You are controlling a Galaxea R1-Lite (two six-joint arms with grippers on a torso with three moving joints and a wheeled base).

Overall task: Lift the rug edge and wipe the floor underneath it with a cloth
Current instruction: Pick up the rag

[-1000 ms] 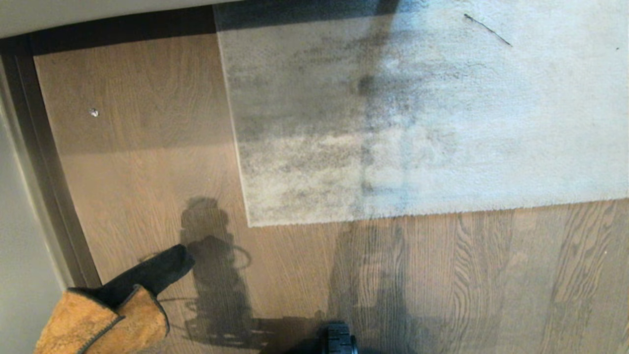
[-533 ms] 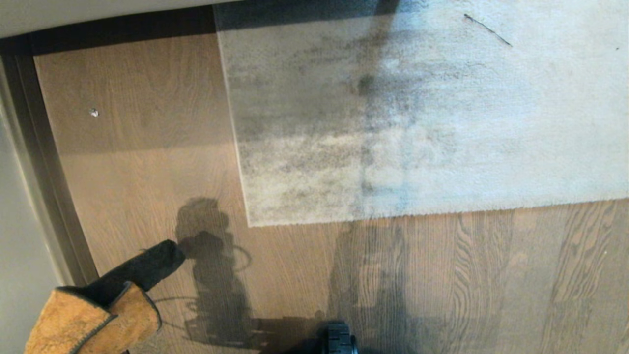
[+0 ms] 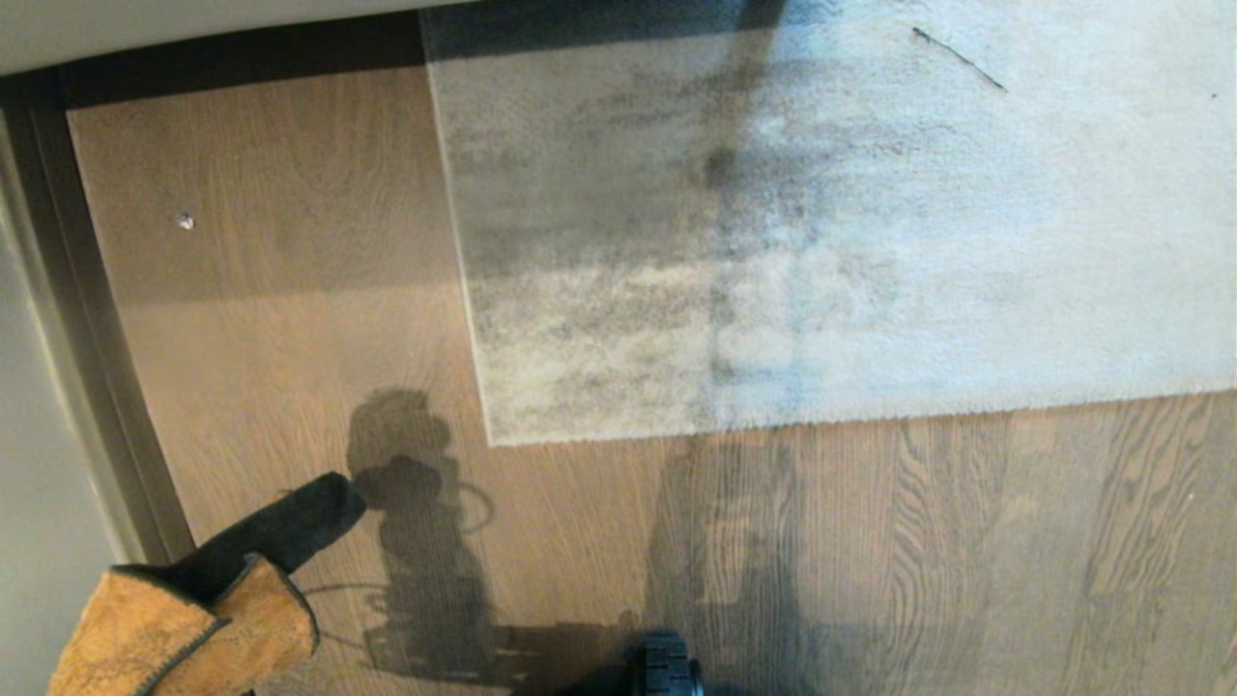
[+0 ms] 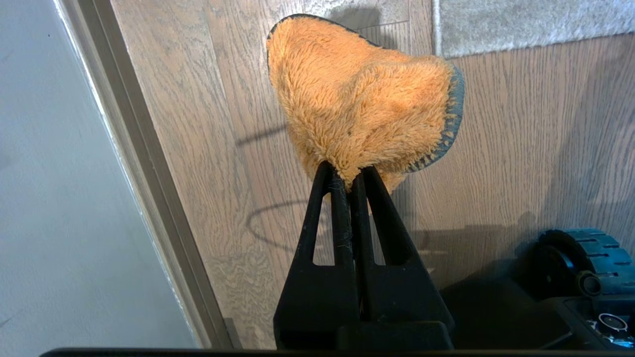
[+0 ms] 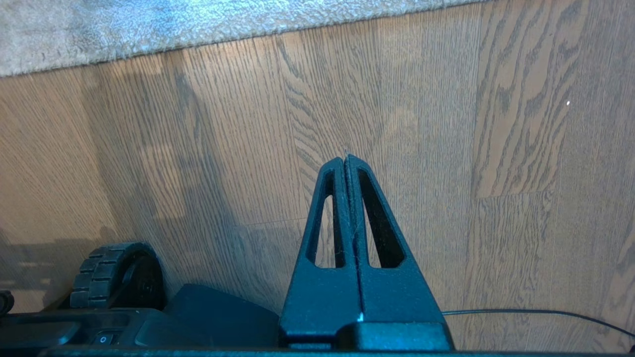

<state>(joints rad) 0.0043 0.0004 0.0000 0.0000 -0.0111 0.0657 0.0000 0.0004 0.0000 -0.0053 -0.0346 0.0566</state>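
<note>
Our left end effector (image 4: 349, 173) pinches the soft, light cloth (image 4: 362, 104); ahead, the limp rug edge (image 3: 773, 420) suits a corner pinch by our closed, empty right end effector (image 5: 346, 159).

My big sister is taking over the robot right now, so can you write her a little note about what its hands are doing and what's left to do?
Left gripper: shut on the cloth, held above the floor near the wall, at the lower left of the head view.
Right gripper: shut and empty, over bare floor short of the rug.
Rug edge: lying flat, corner down, nothing touching it.
Done: the cloth is picked up.
Left: lift the rug edge, probably with the free right gripper, wipe the floor under it with the cloth, then lower the rug.
</note>
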